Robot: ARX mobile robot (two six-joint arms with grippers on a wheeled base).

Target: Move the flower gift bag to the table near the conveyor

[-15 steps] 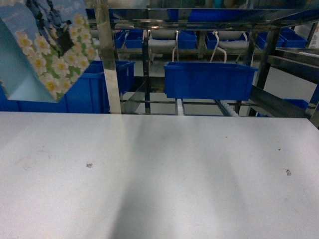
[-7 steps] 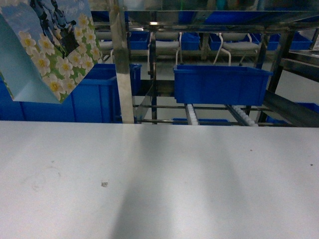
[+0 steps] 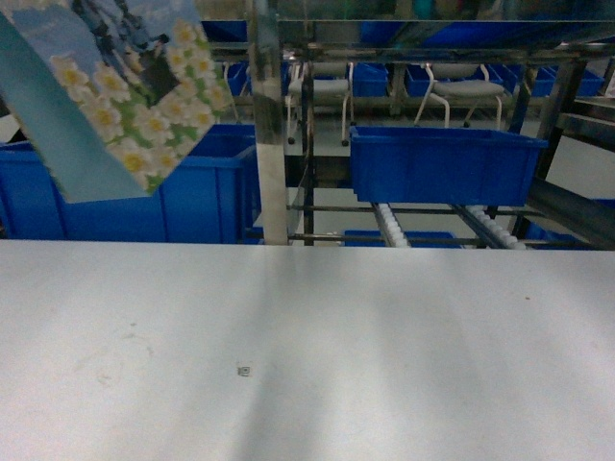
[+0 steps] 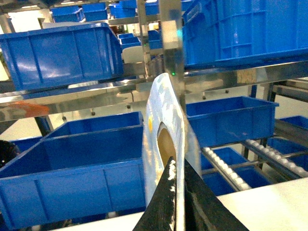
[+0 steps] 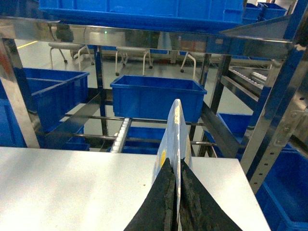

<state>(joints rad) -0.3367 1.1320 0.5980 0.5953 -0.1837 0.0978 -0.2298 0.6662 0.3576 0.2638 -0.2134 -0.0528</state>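
Note:
The flower gift bag [image 3: 115, 96], pale blue with white daisies, hangs tilted at the top left of the head view, above the table's far edge. In the left wrist view my left gripper [image 4: 177, 163] is shut on the bag's [image 4: 163, 110] upper edge, seen edge-on. My right gripper [image 5: 174, 162] is shut on the thin edge of a pale paper bag [image 5: 174, 130] with a yellow spot, over the table [image 5: 72, 187]. Neither gripper shows in the head view. The white-grey table [image 3: 384, 336] fills the foreground. Behind it run the conveyor's roller lanes [image 3: 394, 226].
A tiny black code mark [image 3: 243, 369] lies on the table. Blue bins stand on the rack: a large one [image 3: 192, 197] behind the bag and another [image 3: 442, 163] on the rollers. A steel post [image 3: 269, 125] rises at the table's far edge. Chairs [image 3: 327, 91] stand behind.
The whole head view has shifted: rack, bins and code mark moved right and down. The gift bag has moved right and tilted further.

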